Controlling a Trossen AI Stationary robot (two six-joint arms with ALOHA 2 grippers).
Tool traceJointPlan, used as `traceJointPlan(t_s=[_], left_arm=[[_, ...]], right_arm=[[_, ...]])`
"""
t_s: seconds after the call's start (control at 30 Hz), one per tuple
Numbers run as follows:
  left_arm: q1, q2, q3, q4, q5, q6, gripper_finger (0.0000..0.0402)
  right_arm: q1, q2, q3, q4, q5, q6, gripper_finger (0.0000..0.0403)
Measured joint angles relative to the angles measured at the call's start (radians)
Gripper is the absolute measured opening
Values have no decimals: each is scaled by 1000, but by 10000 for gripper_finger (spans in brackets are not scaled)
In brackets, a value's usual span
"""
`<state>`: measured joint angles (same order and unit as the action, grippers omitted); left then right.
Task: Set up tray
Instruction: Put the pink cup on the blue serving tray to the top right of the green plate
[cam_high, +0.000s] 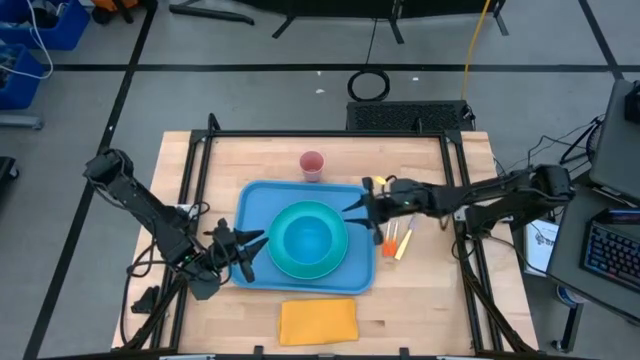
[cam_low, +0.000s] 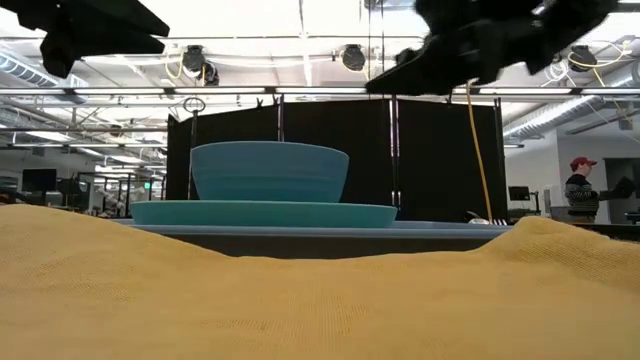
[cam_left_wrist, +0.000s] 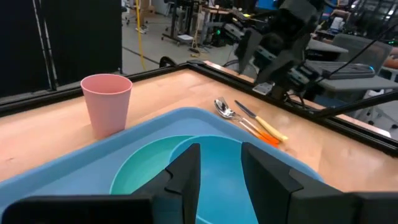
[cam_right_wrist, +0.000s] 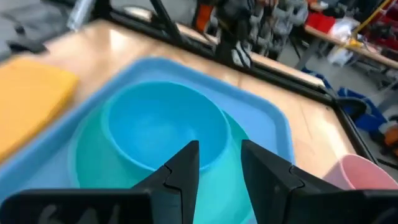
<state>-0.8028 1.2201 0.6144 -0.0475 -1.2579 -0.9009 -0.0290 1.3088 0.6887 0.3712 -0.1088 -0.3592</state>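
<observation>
The light-blue tray (cam_high: 258, 200) lies mid-table, bearing a round teal plate (cam_high: 290, 268) with a blue bowl (cam_high: 306, 238) standing on it. My left gripper (cam_high: 252, 252) hangs open above the tray's left rim, and in its wrist view the fingers (cam_left_wrist: 186, 171) stand over the plate (cam_left_wrist: 143, 168). My right gripper (cam_high: 362, 215) is open above the tray's right far corner, looking down on the bowl (cam_right_wrist: 165, 127). In the low view both grippers (cam_low: 90, 30) (cam_low: 470, 50) are well above the bowl (cam_low: 268, 172).
A pink cup (cam_high: 312, 165) stands upright on the table just beyond the tray's far rim. A spoon and orange-handled cutlery (cam_high: 397, 240) lie right of the tray. An orange napkin (cam_high: 318, 322) lies at the near edge. A person (cam_low: 585, 190) stands far behind.
</observation>
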Motion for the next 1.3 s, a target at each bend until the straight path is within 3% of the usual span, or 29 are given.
traceJointPlan(t_s=[0.37,0.63,0.93,1.3], left_arm=[[-52,0,0,11,-8,-16,120],[-104,0,0,24,-26,-27,120],[-123,0,0,26,-51,-36,120],[-124,0,1,23,-60,-31,120]], right_arm=[[-90,269,359,-358,3,-140,110],[-174,384,542,-477,-28,-184,110],[-274,489,654,-570,-77,-189,110],[-322,506,666,-594,-76,-209,110]])
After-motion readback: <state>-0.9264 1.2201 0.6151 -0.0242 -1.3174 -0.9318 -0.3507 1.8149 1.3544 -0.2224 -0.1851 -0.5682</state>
